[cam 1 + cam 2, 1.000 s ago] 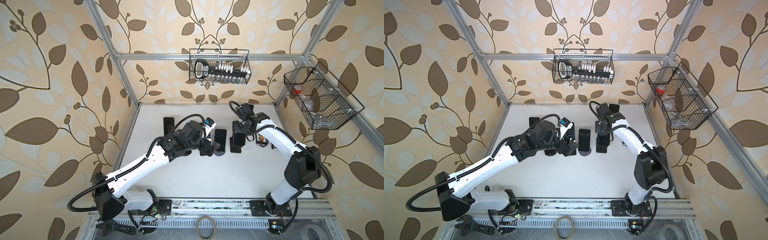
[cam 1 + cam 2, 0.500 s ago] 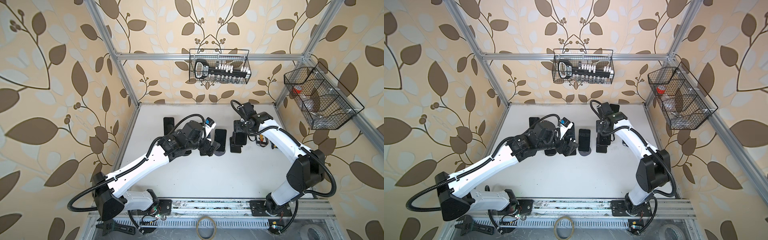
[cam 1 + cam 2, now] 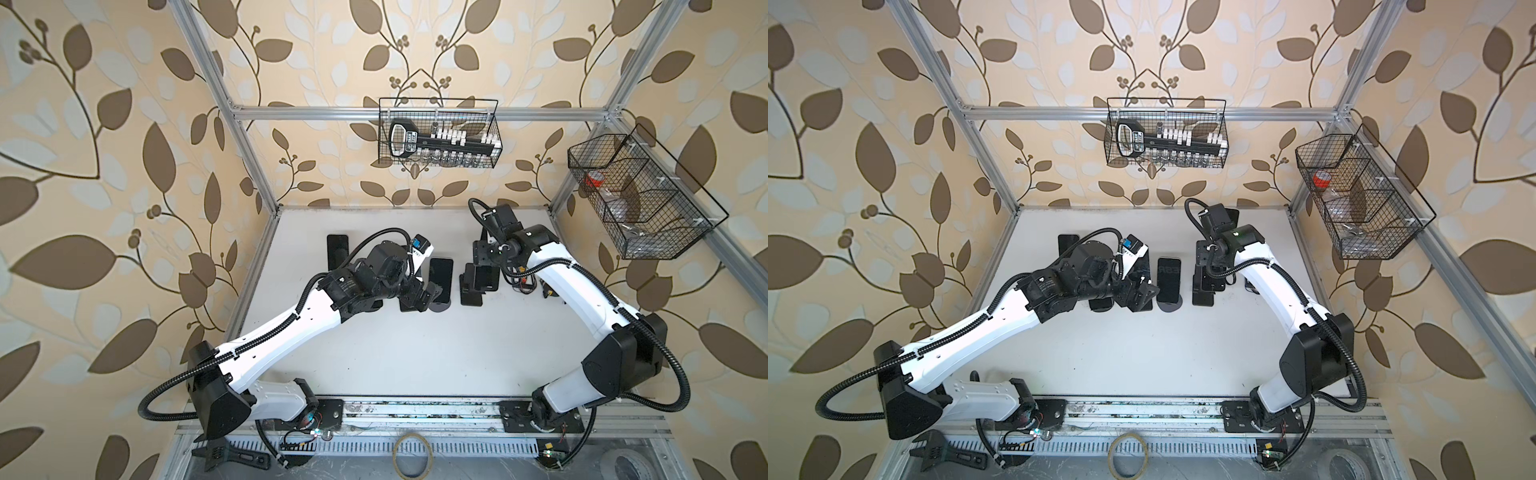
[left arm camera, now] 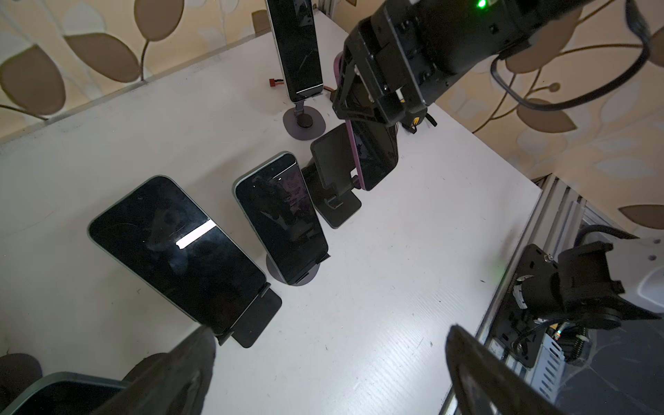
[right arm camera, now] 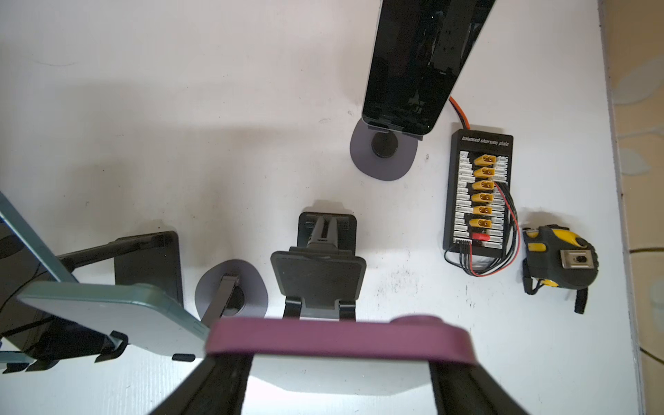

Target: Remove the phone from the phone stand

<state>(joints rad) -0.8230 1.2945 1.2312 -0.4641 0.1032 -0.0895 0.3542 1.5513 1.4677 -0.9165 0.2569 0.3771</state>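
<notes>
— Where's the phone?
— My right pincer (image 4: 364, 120) is clamped across the purple phone (image 4: 375, 158) and holds it just off the black stand (image 4: 332, 167), I think to clear the lip.
— And the left?
— My left pincer (image 4: 323, 377) gapes wide, empty.

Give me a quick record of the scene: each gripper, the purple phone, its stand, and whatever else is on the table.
Right gripper: shut on purple phone
Phone position: tilted, apart from the stand's plate
Stand: black, plate bare
Left gripper: open, holding nothing
Other phones: at least three, on stands
Also on table: charging plate, tape measure
</notes>
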